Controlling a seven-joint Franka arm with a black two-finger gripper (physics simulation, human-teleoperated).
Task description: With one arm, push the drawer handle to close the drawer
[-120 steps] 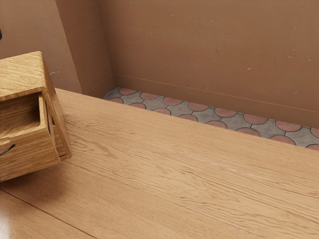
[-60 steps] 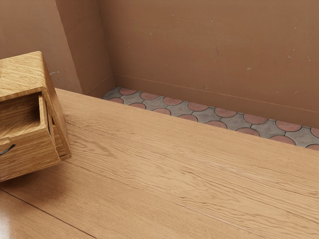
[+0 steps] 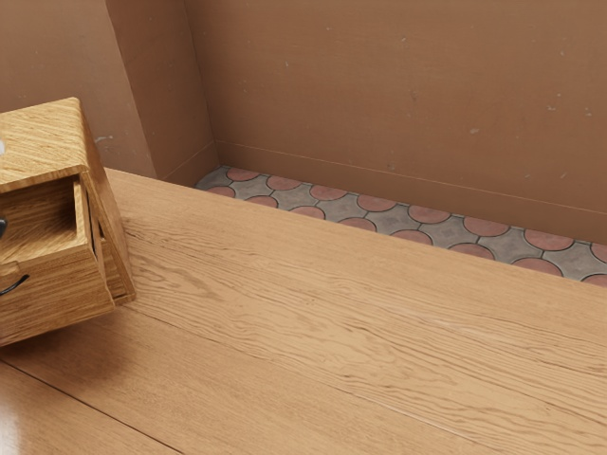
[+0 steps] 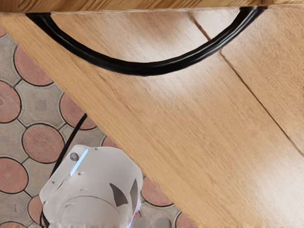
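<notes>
At the exterior view's left edge, a black part of my gripper shows against the open drawer, above its handle. The wooden drawer stands pulled out of the cabinet, its interior visible. Its black curved handle is cut by the picture's edge. In the wrist view the handle arches out large from the drawer's wooden edge. The grey fingertips of my gripper sit side by side, shut, with nothing between them and apart from the handle.
The wooden table extends to the exterior view's right of the cabinet. A brown wall and tiled floor lie beyond it. The white robot base stands beside the table's edge, with a black cable near it.
In the exterior view, the black gripper part has come in at the left edge by the drawer, and a small white part shows over the cabinet. The drawer has not visibly moved.
</notes>
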